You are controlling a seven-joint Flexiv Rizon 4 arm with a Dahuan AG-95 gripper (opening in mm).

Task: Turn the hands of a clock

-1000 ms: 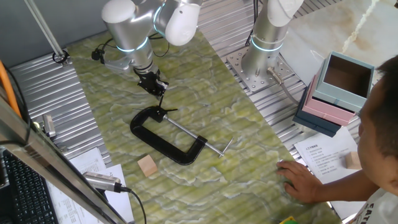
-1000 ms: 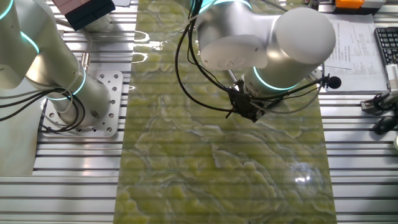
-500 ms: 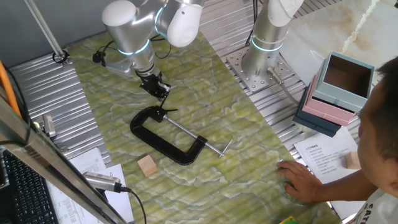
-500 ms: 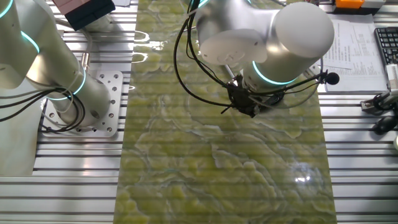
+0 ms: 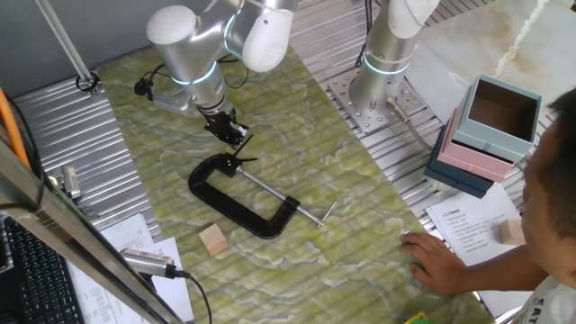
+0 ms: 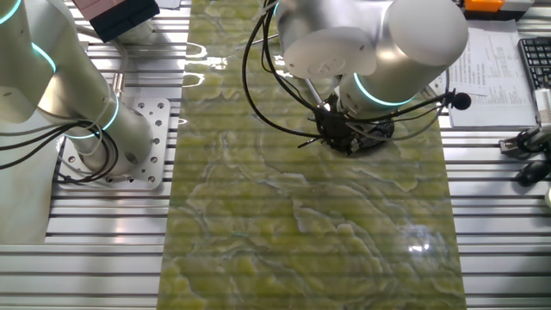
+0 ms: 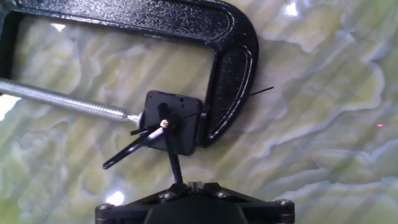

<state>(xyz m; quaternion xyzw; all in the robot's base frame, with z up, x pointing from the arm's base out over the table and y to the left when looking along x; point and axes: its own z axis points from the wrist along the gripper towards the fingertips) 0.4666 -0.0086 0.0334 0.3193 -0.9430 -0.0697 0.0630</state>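
Observation:
The clock is a small black square movement (image 7: 171,122) held in the jaw of a black C-clamp (image 7: 229,74) on the green mat. Two black hands join at a brass hub (image 7: 163,123). One hand (image 7: 129,149) points down-left. The other hand (image 7: 173,158) points straight down, and its tip reaches the left side of my fingertips. A thin hair-like pointer (image 7: 249,96) runs right past the clamp. My gripper (image 7: 193,185) is shut, just above and beside the clock. In one fixed view the gripper (image 5: 236,137) hovers just above the clamp's jaw end (image 5: 236,164). In the other fixed view the arm (image 6: 370,60) hides the clock.
The clamp's silver screw rod (image 5: 274,193) runs right to a crossbar (image 5: 326,212). A wooden block (image 5: 213,239) lies in front of the clamp. A person's hand (image 5: 438,259) rests at the mat's right edge, with stacked boxes (image 5: 486,126) beyond. A second arm's base (image 5: 378,72) stands behind.
My gripper has moved a little sideways and closer to the clamp's jaw end. The clamp has not moved.

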